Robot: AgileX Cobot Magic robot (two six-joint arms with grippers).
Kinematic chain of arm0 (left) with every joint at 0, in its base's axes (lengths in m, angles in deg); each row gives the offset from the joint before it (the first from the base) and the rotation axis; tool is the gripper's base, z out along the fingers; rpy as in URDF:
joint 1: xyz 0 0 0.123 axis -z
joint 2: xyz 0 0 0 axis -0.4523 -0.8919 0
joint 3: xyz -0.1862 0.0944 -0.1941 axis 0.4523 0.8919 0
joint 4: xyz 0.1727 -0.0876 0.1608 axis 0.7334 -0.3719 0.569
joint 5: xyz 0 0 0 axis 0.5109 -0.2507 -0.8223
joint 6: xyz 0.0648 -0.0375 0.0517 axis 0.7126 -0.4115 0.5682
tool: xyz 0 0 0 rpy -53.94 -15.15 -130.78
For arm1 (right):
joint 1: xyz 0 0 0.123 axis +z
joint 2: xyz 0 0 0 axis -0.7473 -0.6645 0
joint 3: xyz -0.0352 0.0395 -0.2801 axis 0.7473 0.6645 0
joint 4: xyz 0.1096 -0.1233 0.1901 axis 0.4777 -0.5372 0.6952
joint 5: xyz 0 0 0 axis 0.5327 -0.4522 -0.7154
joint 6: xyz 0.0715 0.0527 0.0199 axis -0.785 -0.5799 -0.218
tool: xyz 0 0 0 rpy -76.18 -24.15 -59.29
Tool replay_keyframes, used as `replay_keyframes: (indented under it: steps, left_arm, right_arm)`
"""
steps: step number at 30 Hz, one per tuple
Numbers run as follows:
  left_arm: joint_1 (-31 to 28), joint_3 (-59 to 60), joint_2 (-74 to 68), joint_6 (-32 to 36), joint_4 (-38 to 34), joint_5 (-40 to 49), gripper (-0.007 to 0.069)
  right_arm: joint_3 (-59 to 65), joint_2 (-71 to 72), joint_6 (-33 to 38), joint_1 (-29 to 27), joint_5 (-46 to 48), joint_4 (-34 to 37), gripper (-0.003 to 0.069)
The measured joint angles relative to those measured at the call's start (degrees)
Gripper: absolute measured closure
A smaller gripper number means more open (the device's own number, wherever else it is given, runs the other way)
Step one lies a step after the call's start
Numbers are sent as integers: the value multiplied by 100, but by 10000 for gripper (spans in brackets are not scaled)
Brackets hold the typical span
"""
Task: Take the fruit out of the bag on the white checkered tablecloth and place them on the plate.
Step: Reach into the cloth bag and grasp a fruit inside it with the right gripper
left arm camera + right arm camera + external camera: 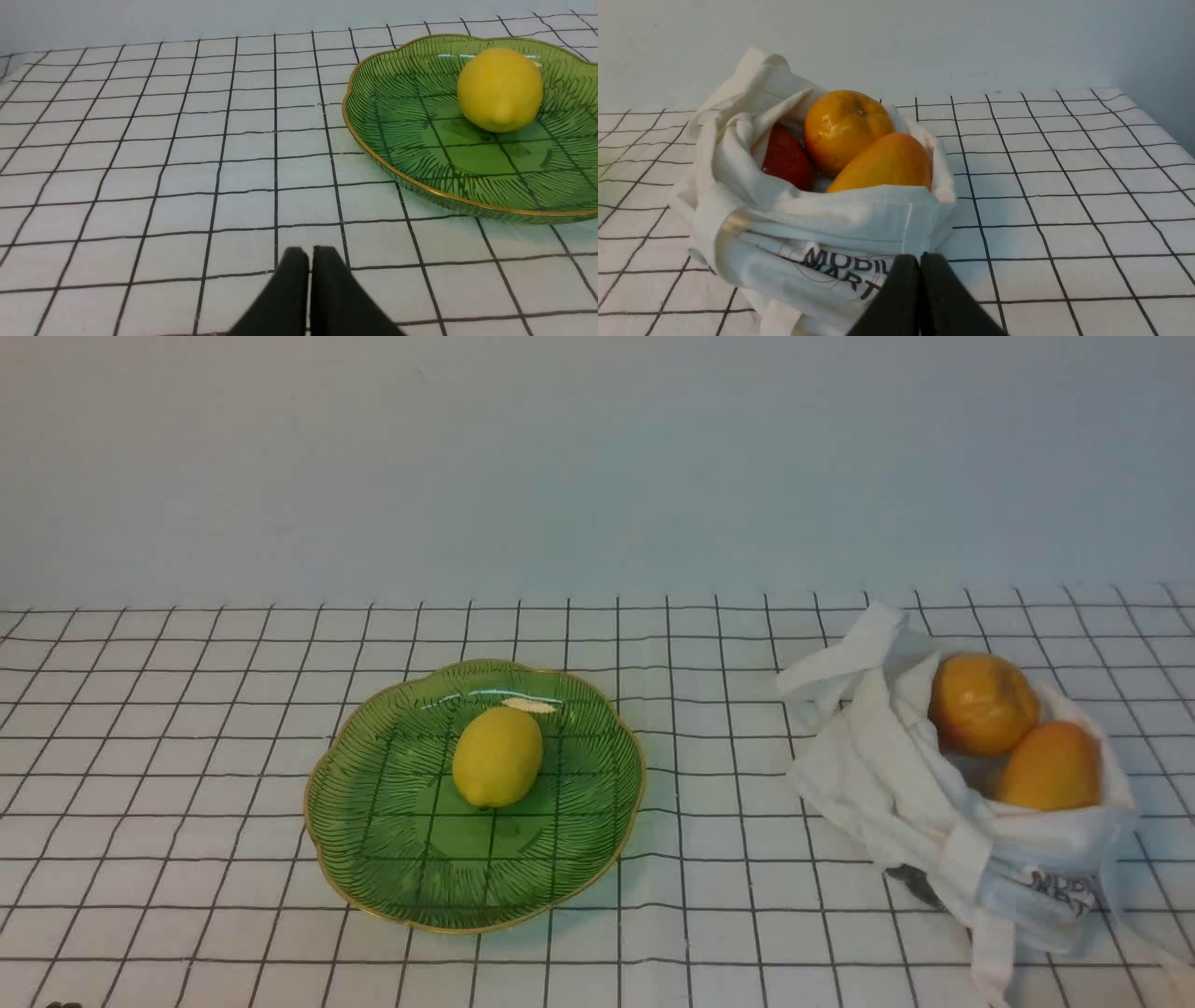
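Note:
On the white checkered tablecloth [187, 756] stands the green plate [392, 859] with a yellow lemon [498, 756] on it. The white bag [896, 784] lies at the right, open at the top. Inside it sit a round orange fruit [982, 702] and an elongated orange fruit [1050, 767]. The right wrist view also shows a red fruit [785, 158] deeper in the bag [822, 224]. My left gripper [310, 254] is shut and empty, well above the cloth beside the plate [397, 177]. My right gripper [919, 259] is shut and empty, just before the bag's lettered side.
A plain pale wall [597, 457] rises behind the table. The cloth's right edge shows in the right wrist view, past the bag. Neither arm appears in the front view.

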Motion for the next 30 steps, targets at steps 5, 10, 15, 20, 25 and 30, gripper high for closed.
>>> replay_keyframes:
  steps: [5, 10, 15, 20, 25, 30]
  left_arm:
    - [0, 0, 0, 0, 0, 0, 632]
    - [0, 0, 0, 0, 0, 0, 632]
    - [0, 0, 0, 0, 0, 0, 632]
    - [0, 0, 0, -4, 0, 0, 632]
    - [0, 0, 0, -4, 0, 0, 632]
    - [0, 0, 0, -4, 0, 0, 632]
  right_arm:
    - [0, 0, 0, 0, 0, 0, 669]
    - [0, 0, -2, 0, 0, 0, 669]
    - [0, 0, -2, 0, 0, 0, 669]
    - [0, 0, -8, 0, 0, 0, 669]
    - [0, 0, -53, 0, -56, 109, 669]
    - [47, 0, -743, 0, -1182, 1352, 669]
